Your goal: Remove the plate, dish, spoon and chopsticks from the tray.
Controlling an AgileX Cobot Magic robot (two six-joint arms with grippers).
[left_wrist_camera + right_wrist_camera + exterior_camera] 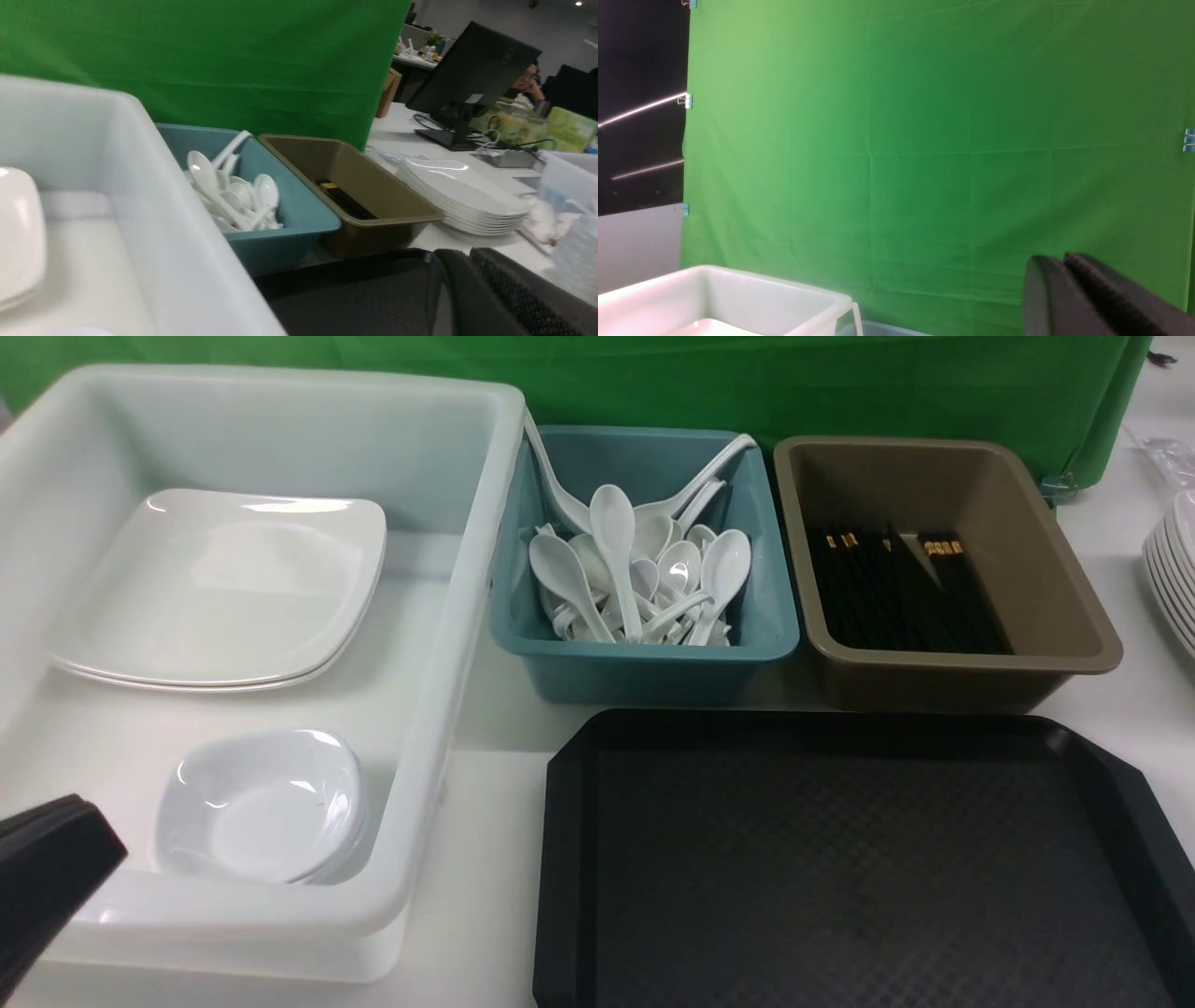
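A black tray (859, 868) lies bare on a white table (485, 859), and everything else is placed relative to it.

To the left of the tray stands a large white bin (448, 616). Inside it, at the far end from the tray's near edge, a large white square plate (219, 588) rests on top of another like it. Nearer, in the same bin, sits a small white dish (261, 807), stacked on others.

Behind the tray's left half stands a teal bin (644, 663) heaped with white soup spoons (644, 574). Behind the tray's right half stands a brown bin (962, 667) holding a bundle of black chopsticks (901, 588). A stack of white plates (1172, 569) sits on the table far to the right of the tray, beyond the brown bin. A green cloth (747, 383) hangs behind the bins.

The left gripper (47, 868) shows as a black shape at the near left, in front of the white bin's near corner. In its wrist view the left gripper (472, 275) has its two black fingers pressed together, with nothing between them.

The right gripper (1059, 280) appears only in its own wrist view, raised against the green cloth. Its fingers lie together, gripping nothing.
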